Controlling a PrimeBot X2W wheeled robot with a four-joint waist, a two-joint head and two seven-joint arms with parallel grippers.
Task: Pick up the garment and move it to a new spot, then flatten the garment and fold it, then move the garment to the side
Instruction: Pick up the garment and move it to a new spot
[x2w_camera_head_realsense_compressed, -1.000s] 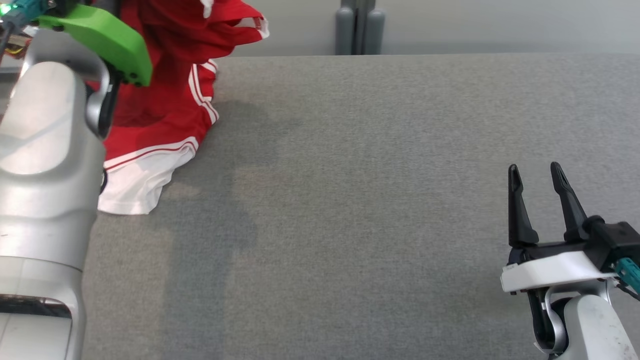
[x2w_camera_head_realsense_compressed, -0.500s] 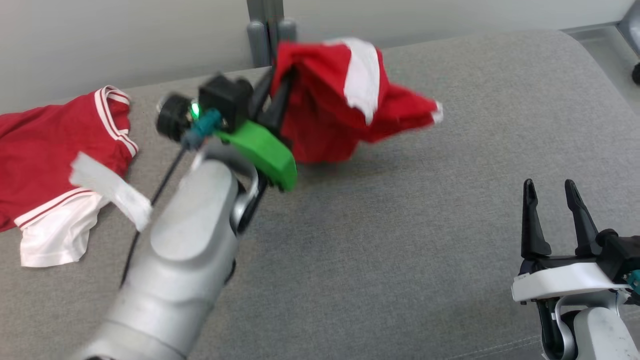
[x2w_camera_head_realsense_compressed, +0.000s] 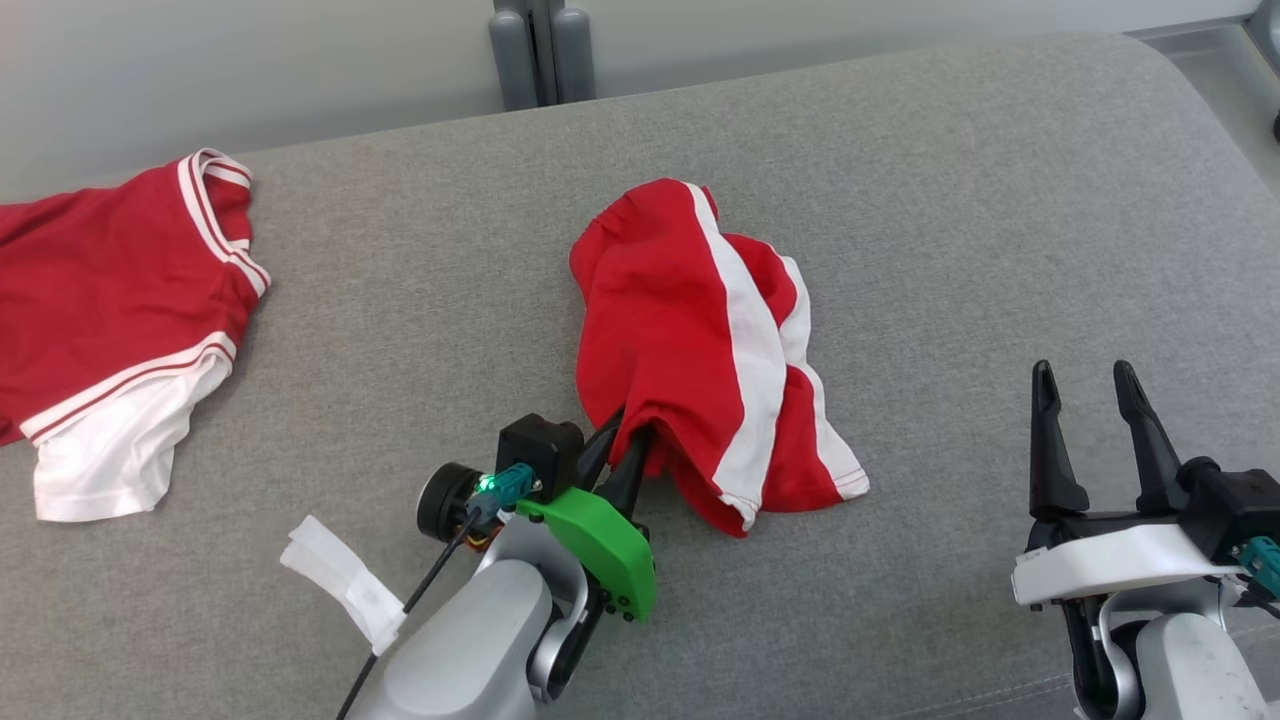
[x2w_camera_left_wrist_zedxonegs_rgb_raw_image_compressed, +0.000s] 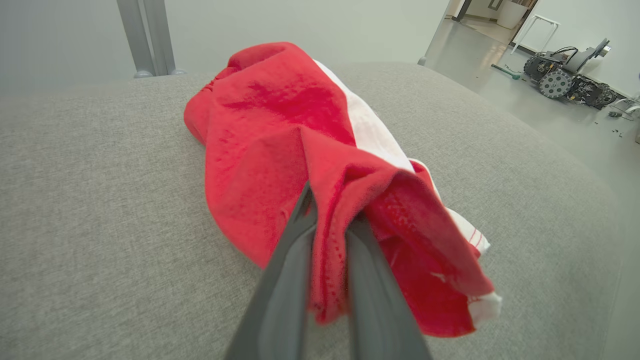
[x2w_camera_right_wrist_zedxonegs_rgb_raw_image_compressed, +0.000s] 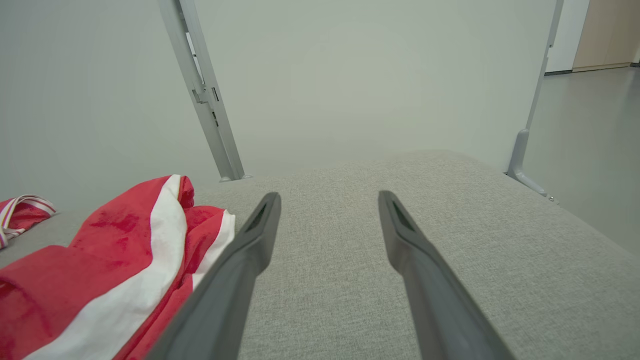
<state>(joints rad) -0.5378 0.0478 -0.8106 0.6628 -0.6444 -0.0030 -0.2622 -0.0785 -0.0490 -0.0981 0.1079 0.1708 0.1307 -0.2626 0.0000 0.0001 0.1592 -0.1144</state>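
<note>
Shorts (x2w_camera_head_realsense_compressed: 690, 330) were airborne half a second ago, now down mid-table (x2w_camera_head_realsense_compressed: 980, 230): crumpled heap, red with a white side stripe. Left gripper (x2w_camera_head_realsense_compressed: 622, 440) clamped on the near hem. Right gripper (x2w_camera_head_realsense_compressed: 1081, 372) spread, empty, near right.

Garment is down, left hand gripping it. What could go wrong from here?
The left hand pinches a bunched fold of the garment; pulling from there may drag the heap rather than spread it.
The right hand is open and apart from the cloth, so nothing anchors the far edge.
A shirt lies to the left; a sideways move could land on it.
</note>
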